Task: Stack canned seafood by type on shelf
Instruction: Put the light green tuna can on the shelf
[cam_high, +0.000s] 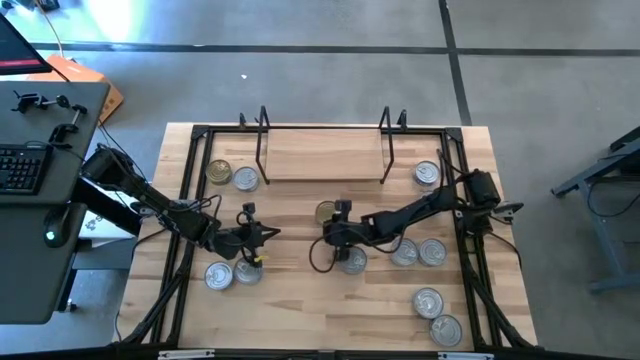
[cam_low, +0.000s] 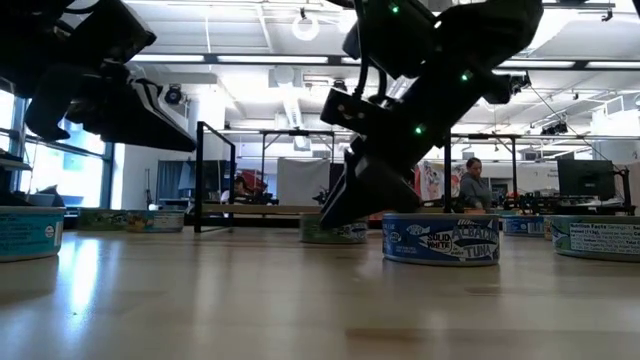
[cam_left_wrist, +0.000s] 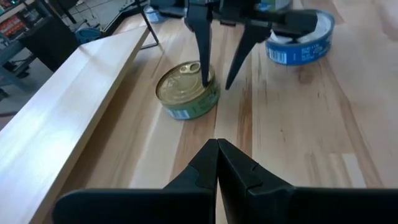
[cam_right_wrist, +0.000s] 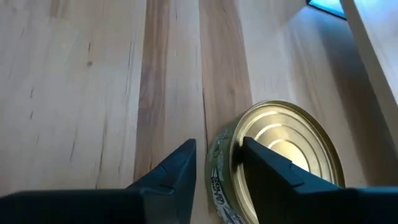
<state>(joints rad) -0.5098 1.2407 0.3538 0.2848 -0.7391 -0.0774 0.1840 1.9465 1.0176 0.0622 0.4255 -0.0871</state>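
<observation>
I am lowering my right pincer (cam_left_wrist: 216, 78), fingers straddling the rim of the gold-lidded tin (cam_left_wrist: 185, 92) at bench centre, just before the shelf (cam_high: 322, 160); left pincer (cam_left_wrist: 217, 163) waiting pressed together

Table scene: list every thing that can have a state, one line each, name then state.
Right gripper: partly open, one finger on the gold-lid tin's lid, one outside its wall.
Left gripper: shut, empty, above the table.
Gold-lid tin: upright on the table, sealed.
Shelf: no tins on its board.
Silver-lid tins: scattered, unstacked.
</observation>
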